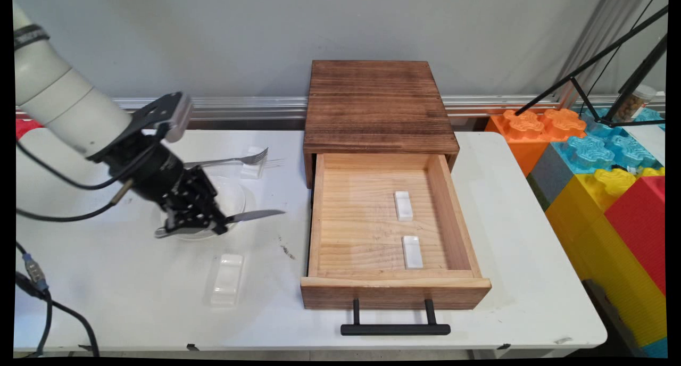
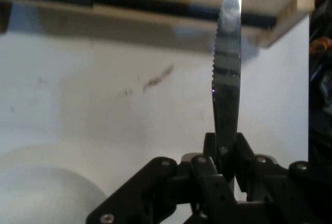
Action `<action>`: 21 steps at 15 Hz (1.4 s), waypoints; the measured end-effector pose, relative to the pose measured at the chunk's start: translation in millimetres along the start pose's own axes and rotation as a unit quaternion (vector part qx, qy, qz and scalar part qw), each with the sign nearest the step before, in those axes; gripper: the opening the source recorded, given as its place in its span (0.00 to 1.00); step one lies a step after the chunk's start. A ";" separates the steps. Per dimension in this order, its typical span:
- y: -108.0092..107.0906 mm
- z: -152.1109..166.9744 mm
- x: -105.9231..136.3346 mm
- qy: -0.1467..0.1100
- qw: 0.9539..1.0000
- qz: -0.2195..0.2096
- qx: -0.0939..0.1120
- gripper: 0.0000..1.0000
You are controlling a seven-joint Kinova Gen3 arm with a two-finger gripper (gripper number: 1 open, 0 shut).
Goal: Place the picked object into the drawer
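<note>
Black two-finger gripper (image 1: 213,225) clenched on serrated steel table knife (image 2: 227,79), lifted nr tabletop's left edge; open wooden drawer (image 1: 372,225) w/o cutlery.

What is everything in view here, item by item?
knife: 1, silver, clamped in the gripper above the plate, blade toward the drawer
plate: 1, white, left of the drawer
fork: 1, silver, propped on a rest beyond the plate
white rests: 4, two in the drawer, two on the table
drawer box: 1, brown wood, drawer open
toy blocks: several, coloured, right of the table
table: 1, white
gripper: 1, black, shut on the knife
</note>
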 end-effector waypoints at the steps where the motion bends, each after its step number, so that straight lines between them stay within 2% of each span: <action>1: 0.4 0.4 7.1 0.003 1.000 0.000 0.001 0.00; 7: 9.5 12.6 74.8 0.027 1.000 0.010 0.007 0.00; 11: 20.1 31.8 123.2 0.040 0.999 0.024 0.007 0.00; 16: 27.5 65.4 169.6 0.048 0.998 0.044 0.009 0.00; 21: 29.6 100.0 203.6 0.056 0.996 0.063 0.011 0.00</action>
